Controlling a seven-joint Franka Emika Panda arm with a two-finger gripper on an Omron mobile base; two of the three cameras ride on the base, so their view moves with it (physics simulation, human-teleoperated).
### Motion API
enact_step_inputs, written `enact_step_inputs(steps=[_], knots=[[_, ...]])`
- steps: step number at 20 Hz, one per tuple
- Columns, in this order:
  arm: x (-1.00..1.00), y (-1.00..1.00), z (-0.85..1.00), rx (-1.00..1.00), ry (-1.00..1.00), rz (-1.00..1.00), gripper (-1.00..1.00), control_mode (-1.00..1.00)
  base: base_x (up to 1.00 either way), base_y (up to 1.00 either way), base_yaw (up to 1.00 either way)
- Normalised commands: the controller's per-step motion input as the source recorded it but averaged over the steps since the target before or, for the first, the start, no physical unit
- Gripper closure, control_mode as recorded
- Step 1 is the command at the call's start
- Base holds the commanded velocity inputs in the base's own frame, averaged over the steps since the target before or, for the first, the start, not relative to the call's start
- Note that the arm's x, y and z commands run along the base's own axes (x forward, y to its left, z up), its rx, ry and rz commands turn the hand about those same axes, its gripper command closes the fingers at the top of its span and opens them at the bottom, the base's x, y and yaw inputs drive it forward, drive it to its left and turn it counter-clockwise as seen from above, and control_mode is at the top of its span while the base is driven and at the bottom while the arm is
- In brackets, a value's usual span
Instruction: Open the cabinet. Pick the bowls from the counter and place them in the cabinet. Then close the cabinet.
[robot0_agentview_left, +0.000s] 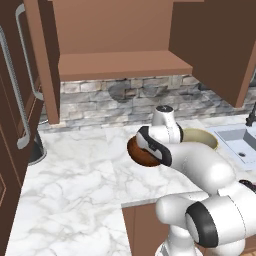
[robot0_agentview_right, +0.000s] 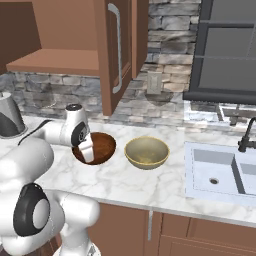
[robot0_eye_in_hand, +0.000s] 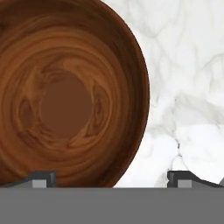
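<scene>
Hanging wide open over the counter (robot0_agentview_right: 165, 185), the gripper (robot0_eye_in_hand: 111, 177) gripping nothing, one fingertip (robot0_eye_in_hand: 41, 178) showing against the near rim of the dark wooden bowl (robot0_eye_in_hand: 65, 92) and the other over bare marble just beside it. Looking straight down into that bowl from the hand view, its swirled grain and flat bottom showing plainly there, while from the left base view the same bowl (robot0_agentview_left: 142, 155) peeking out mostly hidden behind the white arm. Showing clearest from the right base view: two bowls sitting near each other on the marble, the dark wooden one (robot0_agentview_right: 100, 148) under the hand and the pale beige bowl (robot0_agentview_right: 146, 152) to its right, apart from it. Standing open above the counter, the cabinet (robot0_agentview_left: 120, 62), its shelf bare in the left base view, both doors swung outward; from the right base view one door (robot0_agentview_right: 119, 50) with its silver bar handle facing the camera. Lying at the right of the counter, one sink (robot0_agentview_right: 220, 175) with a dark faucet (robot0_agentview_right: 247, 135). Counting: two bowls, two cabinet doors, one sink.
</scene>
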Motion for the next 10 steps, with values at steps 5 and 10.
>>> enact_step_inputs(steps=[5, 10], knots=[[0.12, -0.25, -0.23, 0.02, 0.04, 0.0, -1.0, -1.0, 0.0, 0.0, 0.0], [0.17, -0.26, -0.1, 0.0, 0.05, 0.0, -1.0, -1.0, 0.0, 0.0, 0.0]])
